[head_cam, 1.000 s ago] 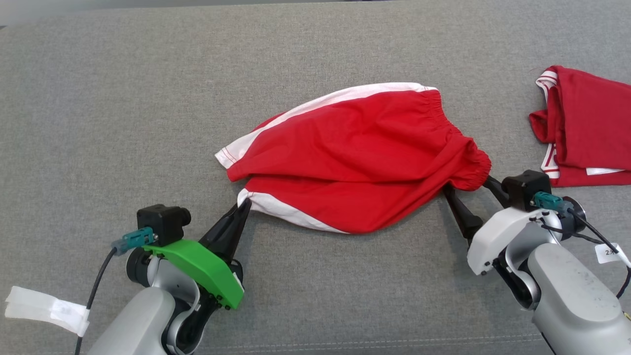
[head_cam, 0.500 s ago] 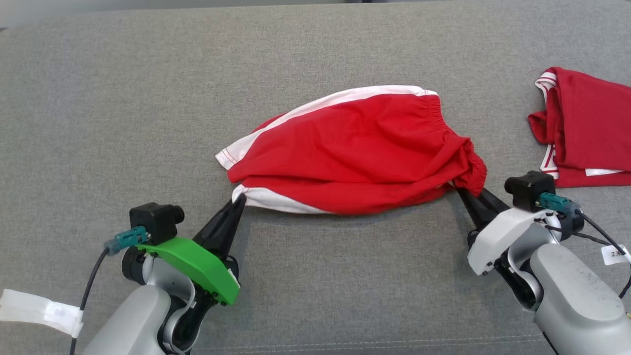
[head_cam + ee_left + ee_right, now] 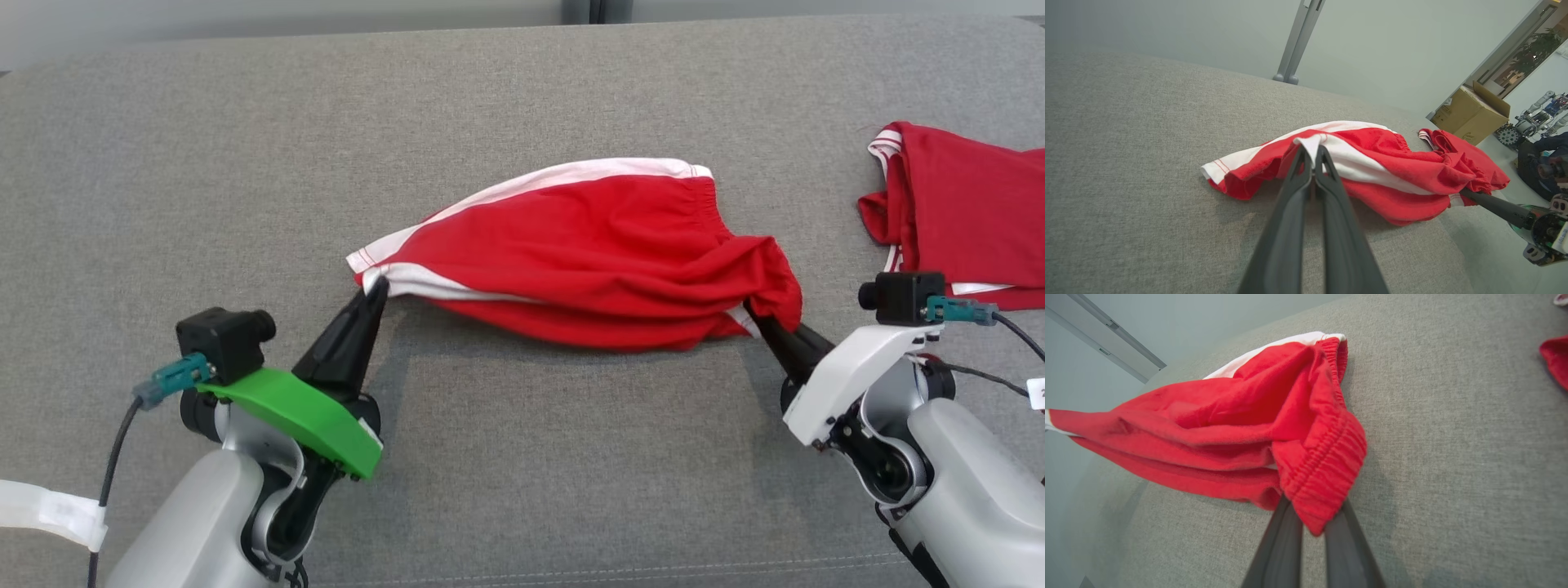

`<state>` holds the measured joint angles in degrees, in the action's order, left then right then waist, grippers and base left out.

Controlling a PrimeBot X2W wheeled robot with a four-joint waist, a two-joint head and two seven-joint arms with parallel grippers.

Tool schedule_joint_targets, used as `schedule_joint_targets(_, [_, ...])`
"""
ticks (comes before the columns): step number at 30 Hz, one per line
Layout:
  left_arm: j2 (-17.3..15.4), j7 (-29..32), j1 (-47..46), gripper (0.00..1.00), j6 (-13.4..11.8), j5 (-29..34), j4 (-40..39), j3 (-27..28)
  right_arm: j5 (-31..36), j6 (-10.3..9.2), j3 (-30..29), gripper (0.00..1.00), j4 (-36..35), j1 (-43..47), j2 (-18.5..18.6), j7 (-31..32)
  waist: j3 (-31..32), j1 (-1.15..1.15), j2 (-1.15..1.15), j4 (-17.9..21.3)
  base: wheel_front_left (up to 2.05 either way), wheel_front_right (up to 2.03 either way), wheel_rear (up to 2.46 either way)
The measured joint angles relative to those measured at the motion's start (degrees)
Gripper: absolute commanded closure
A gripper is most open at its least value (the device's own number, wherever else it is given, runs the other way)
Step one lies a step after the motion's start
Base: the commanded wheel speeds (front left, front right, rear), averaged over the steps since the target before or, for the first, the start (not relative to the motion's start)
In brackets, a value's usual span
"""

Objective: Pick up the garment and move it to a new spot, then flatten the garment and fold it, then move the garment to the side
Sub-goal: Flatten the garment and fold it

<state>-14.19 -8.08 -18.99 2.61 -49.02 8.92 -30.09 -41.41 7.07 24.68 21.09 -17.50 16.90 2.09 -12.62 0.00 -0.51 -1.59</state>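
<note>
The left gripper (image 3: 373, 287), at the lower left of the head view, has its two dark fingers (image 3: 1290, 212) pinched together on the white-striped hem corner of the red shorts (image 3: 588, 253). The right gripper (image 3: 758, 317), at the lower right, is clamped on the elastic waistband (image 3: 1327, 465), which bunches over its fingertips in the right wrist view. Between the two grips the shorts stretch across the middle of the frame. Their near edge is raised off the grey cushion (image 3: 245, 147) and casts a shadow, and their far, white-striped edge rests on the cushion. A second red garment (image 3: 963, 212) with white trim lies at the right edge, apart from the shorts. A cardboard box (image 3: 1470, 116) stands at the upper right of the left wrist view.
</note>
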Motion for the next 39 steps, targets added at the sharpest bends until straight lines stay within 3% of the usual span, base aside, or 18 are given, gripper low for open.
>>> schedule_joint_targets(9, [-3.34, 8.12, 5.03, 1.00, 0.87, -0.27, 2.16, -6.76, -14.28, -0.01, 2.86, 1.00, -3.10, 8.00, 1.55, 16.64, 0.71, 0.00, 0.00, 0.15, 0.00, 0.00, 0.00])
schedule_joint_targets(14, [-3.26, 9.02, 6.20, 1.00, -0.71, -1.12, 3.34, -5.92, -17.36, 0.05, 1.91, 1.00, -4.46, 8.93, 2.48, 21.30, 0.91, 0.00, 0.00, 0.29, 0.00, 0.00, 0.00])
schedule_joint_targets(18, [-3.14, 7.38, 6.19, 1.00, -1.19, -1.26, 2.50, -3.43, -20.33, 0.04, -0.15, 1.00, -8.14, 8.93, 2.48, 22.40, 0.87, 0.00, 0.00, 0.32, 0.00, 0.00, 0.00])
schedule_joint_targets(23, [-2.46, 2.46, 5.71, 1.00, -1.19, -2.22, -1.35, 0.56, -23.02, -0.01, -4.53, 1.00, -15.06, 8.16, 2.86, 19.40, 0.77, 0.00, 0.00, 0.22, 0.00, 0.00, 0.00])
schedule_joint_targets(31, [-1.54, -1.12, 4.80, 1.00, 0.19, -2.34, -5.69, 1.47, -28.37, -0.01, -7.09, 1.00, -20.16, 8.18, 2.60, 17.24, 0.98, 0.00, 0.00, 0.02, 0.00, 0.00, 0.00])
schedule_joint_targets(35, [-4.47, 2.13, 4.71, 1.00, 1.44, -2.13, -7.00, -1.47, -30.15, -0.01, -7.62, 1.00, -21.08, 9.84, 3.44, 18.79, 1.29, 0.00, 0.00, 0.08, 0.00, 0.00, 0.00])
schedule_joint_targets(39, [-9.99, 8.39, 5.50, 1.00, 1.74, -2.15, -8.56, -3.72, -30.16, -0.85, -6.08, 1.00, -22.27, 13.74, 7.42, 23.05, 1.01, 0.00, 0.00, 0.10, 0.00, 0.00, 0.00])
